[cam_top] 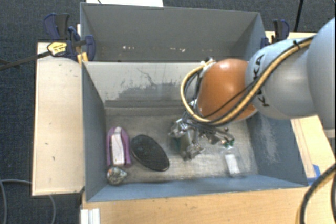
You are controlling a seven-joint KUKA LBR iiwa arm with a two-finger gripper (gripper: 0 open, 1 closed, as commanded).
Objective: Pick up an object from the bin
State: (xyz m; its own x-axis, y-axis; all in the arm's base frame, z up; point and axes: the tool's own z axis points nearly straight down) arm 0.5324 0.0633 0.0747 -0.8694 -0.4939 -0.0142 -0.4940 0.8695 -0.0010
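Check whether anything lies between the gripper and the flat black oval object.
Nothing visible: only bare bin floor separates the gripper from the flat black oval object. The small white piece lies on the gripper's other side.

Bin (173, 34) plain grey, floor scuffed paler. Oval pad (150, 152) matt black. Just left of the pad, bottle (118, 147) purple with a pale pinkish face. Below-left of the pad, small lump (116, 176) mottled grey-brown. Well right of the pad, small white piece (232, 163). Gripper (190, 150) silvery; wrist cover (223, 86) orange; cables (262, 80) yellow and black; arm (302, 86) pale grey.
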